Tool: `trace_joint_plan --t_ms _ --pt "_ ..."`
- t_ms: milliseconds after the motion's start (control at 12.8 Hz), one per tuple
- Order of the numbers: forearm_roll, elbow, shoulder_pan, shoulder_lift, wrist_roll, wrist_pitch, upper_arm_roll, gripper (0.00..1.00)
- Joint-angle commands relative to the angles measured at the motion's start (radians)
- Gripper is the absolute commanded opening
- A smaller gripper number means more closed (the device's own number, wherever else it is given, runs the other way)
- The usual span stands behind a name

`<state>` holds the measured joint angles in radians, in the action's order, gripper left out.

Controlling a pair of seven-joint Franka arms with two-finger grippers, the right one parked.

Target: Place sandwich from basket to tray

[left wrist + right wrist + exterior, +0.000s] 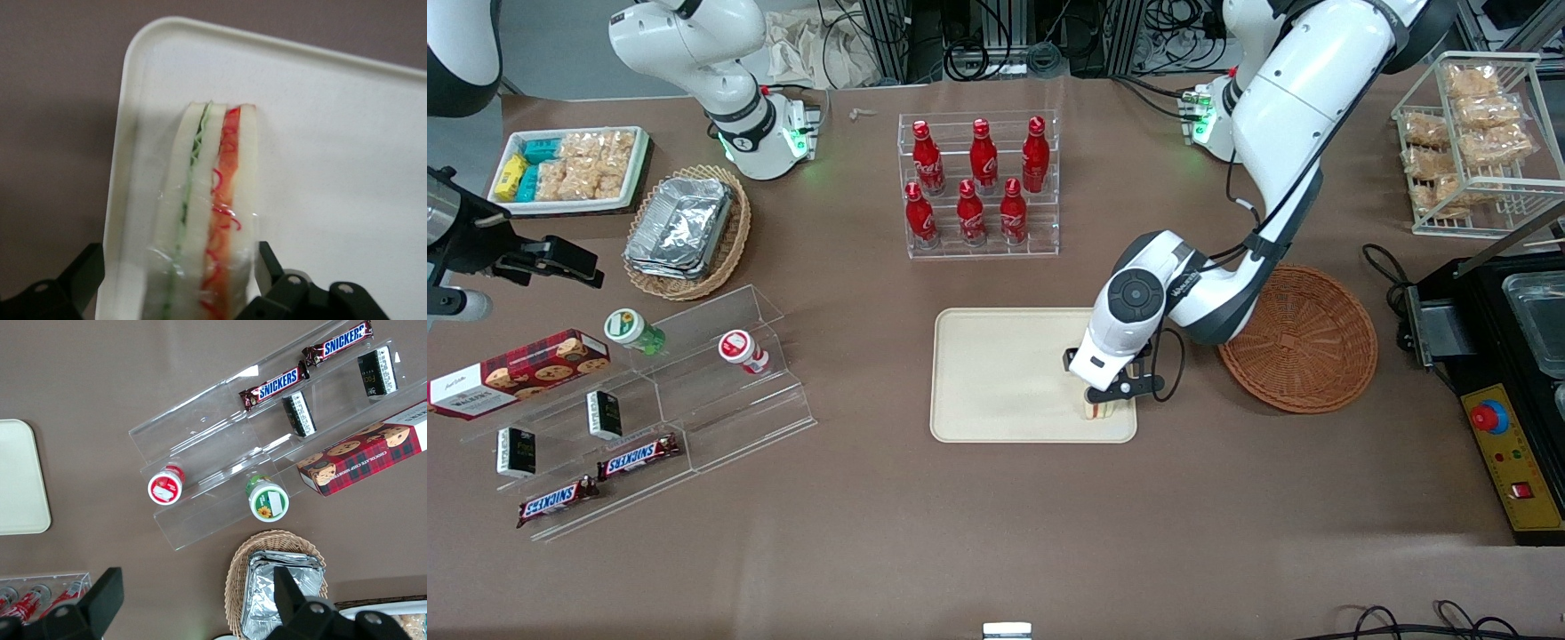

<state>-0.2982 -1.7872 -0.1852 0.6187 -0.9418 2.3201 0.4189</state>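
Front view, lower center-right of frame: my hand [1104, 402] is low over the tray [996, 373] corner nearest the basket [1303, 338], sandwich [1101, 410] under it. Wrist view: sandwich [210, 213] stands on the tray [333, 147] w/ my 2 fingers [270, 263] spread, 1 each side.

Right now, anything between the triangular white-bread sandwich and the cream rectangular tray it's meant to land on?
Nothing visible. The triangular white-bread sandwich sits on or just above the cream rectangular tray, near the corner toward the round reddish-brown wicker basket, which looks empty. The left gripper straddles the sandwich, fingers spread on both sides.
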Motion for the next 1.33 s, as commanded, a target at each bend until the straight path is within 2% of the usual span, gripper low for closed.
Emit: trace_joint_plan --t_ms 0,157,235,471,784,1020,1255 --pt "-0.018 0.053 0.001 -0.072 -0.038 -0.124 0.003 1.00" --pt "-0.012 0.121 0.010 -0.115 -0.029 -0.301 0.003 1.00" --pt "-0.004 0.127 0.039 -0.140 -0.005 -0.336 0.007 1.00" --pt "0.111 0.078 0.116 -0.298 0.231 -0.361 -0.012 1.00" --pt "0.237 -0.050 0.121 -0.508 0.545 -0.412 -0.173 1.00" --pt "0.260 -0.152 0.130 -0.641 0.777 -0.426 -0.290 1.00" --pt "0.261 -0.123 0.128 -0.674 1.030 -0.546 -0.400 1.00"
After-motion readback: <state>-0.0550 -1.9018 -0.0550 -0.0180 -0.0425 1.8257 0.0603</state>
